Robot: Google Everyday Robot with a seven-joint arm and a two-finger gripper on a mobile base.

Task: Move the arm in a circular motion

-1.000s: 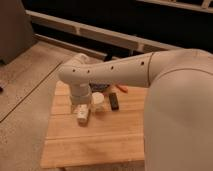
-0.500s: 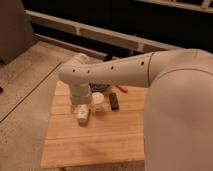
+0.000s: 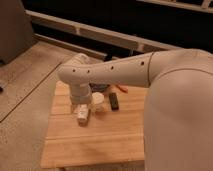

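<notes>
Camera view: the arm [image 3: 115, 72] bends down to its pincer [image 3: 82, 114] above the wooden table [image 3: 100, 145]; its grip state is unclear.

The arm [image 3: 150, 75] runs off the right and bottom edges, and its bulk hides the tabletop's [image 3: 100, 142] right side. The end effector [image 3: 82, 115] hangs below the wrist over the tabletop's left part, its outline hard to separate from anything under it. A white round item [image 3: 99, 102] and a dark item [image 3: 114, 101] beside it cannot be identified. An orange item [image 3: 122, 90] is mostly visible just below the arm.
</notes>
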